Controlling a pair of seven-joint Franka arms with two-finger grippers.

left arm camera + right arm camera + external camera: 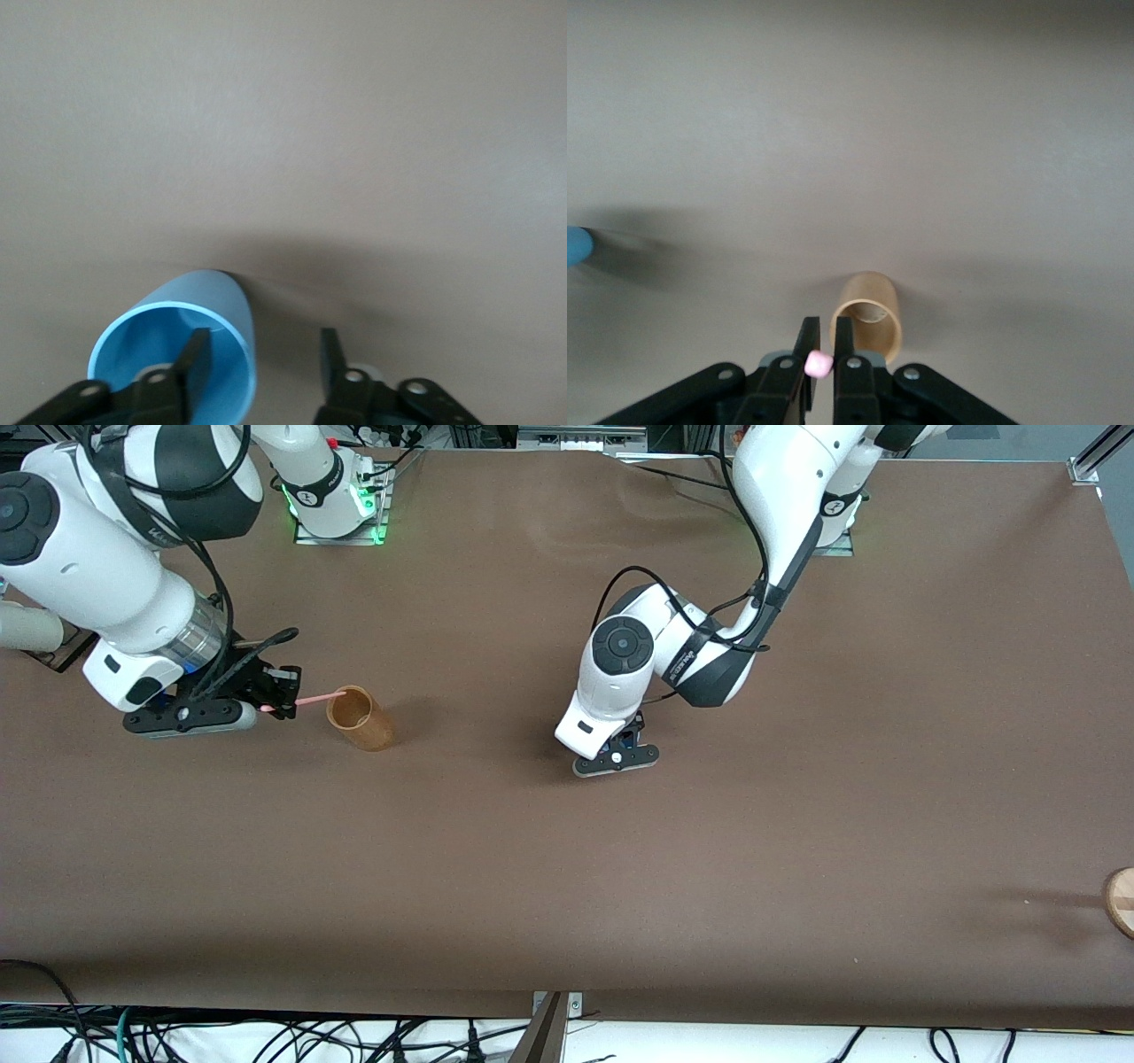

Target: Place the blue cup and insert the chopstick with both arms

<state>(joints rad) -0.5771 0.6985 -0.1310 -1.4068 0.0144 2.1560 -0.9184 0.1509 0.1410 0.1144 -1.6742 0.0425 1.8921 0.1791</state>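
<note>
In the left wrist view the blue cup stands on the table with its mouth up. My left gripper is open astride its wall, one finger inside the cup and the other outside with a gap. In the front view the left hand covers the cup at mid-table. My right gripper is shut on the pink chopstick, which hangs nearly upright with its tip higher than the tan-brown holder. In the right wrist view the chopstick's end sits between the shut fingers, with the holder just past them.
A round wooden piece lies at the table's edge toward the left arm's end, nearer the front camera. The brown table is mostly bare around both hands. The blue cup's edge also shows in the right wrist view.
</note>
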